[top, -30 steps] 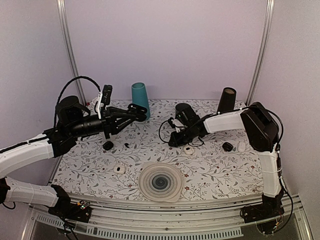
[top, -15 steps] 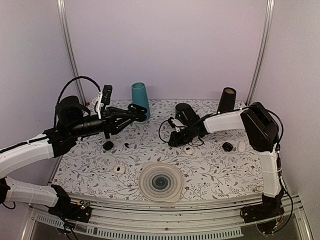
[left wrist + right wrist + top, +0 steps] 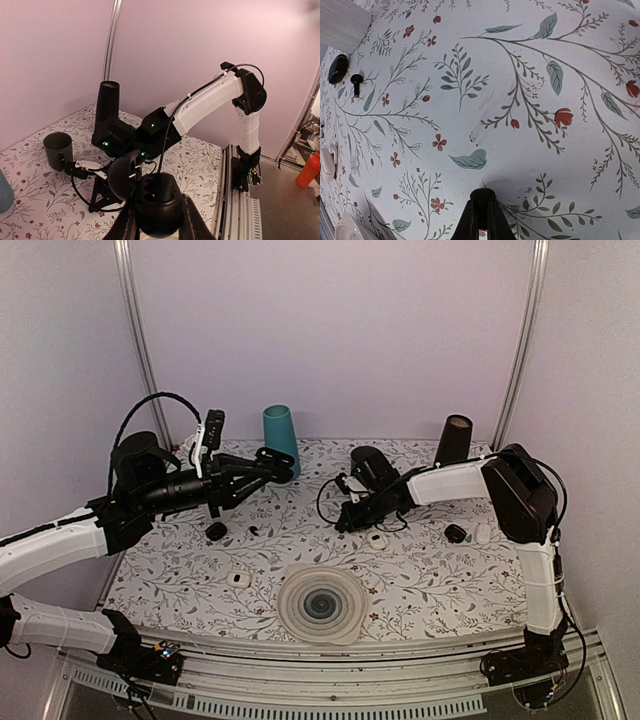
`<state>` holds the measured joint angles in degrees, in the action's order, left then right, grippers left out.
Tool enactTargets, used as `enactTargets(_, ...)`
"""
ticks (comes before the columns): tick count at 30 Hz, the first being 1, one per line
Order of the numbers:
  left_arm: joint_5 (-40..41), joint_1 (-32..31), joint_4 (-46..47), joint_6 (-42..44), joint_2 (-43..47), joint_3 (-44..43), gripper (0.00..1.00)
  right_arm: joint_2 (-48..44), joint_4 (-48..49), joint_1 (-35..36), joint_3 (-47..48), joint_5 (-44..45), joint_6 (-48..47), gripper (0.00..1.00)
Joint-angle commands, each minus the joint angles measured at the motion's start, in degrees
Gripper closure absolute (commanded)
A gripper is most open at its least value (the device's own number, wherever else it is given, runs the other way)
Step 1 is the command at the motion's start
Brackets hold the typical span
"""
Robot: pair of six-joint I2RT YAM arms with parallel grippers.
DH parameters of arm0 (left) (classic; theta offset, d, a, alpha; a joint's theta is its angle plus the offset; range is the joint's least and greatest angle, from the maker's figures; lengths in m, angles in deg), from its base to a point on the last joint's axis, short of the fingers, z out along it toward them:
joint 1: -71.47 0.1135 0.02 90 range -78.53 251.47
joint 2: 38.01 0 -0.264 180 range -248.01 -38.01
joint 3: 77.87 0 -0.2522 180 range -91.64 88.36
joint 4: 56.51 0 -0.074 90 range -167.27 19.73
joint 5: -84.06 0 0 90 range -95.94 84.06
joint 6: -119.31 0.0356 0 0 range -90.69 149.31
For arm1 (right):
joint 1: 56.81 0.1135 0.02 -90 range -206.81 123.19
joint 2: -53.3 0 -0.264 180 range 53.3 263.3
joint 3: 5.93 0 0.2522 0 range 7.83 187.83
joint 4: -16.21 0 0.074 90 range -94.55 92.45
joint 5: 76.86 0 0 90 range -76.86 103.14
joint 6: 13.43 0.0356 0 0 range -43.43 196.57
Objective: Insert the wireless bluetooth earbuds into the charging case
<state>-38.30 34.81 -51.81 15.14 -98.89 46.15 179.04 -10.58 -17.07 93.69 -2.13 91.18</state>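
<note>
Right gripper (image 3: 345, 524) low at mid-table (image 3: 430, 580), clenched on tiny black bud (image 3: 482, 195). Second bud (image 3: 255, 530) lies left, just beside black pebble (image 3: 216, 531). Left gripper (image 3: 159, 225) raised far left, grasping open case (image 3: 156, 201).

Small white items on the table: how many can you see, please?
3: one white item left of the ribbed disc, one near the right gripper, one far right beside a black oval object; more may be hidden.
</note>
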Motion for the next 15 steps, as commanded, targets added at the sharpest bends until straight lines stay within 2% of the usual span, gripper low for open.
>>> enactTargets(1, -0.42, 0.81, 0.13, -0.24, -0.19, -1.12, 1.00, -2.14, 0.03, -0.11, 0.74, 0.01, 0.33, 0.96)
enactTargets(10, -1.80, 0.89, 0.60, 0.57, -1.46, -1.53, 1.00, -9.04, 0.41, -0.06, -2.52, 1.80, -0.93, 0.97)
enactTargets(15, -6.89, 0.99, 3.25, 0.97, -2.75, -1.64, 1.00, -17.36, 0.73, -0.11, -7.14, 1.78, -2.69, 0.97)
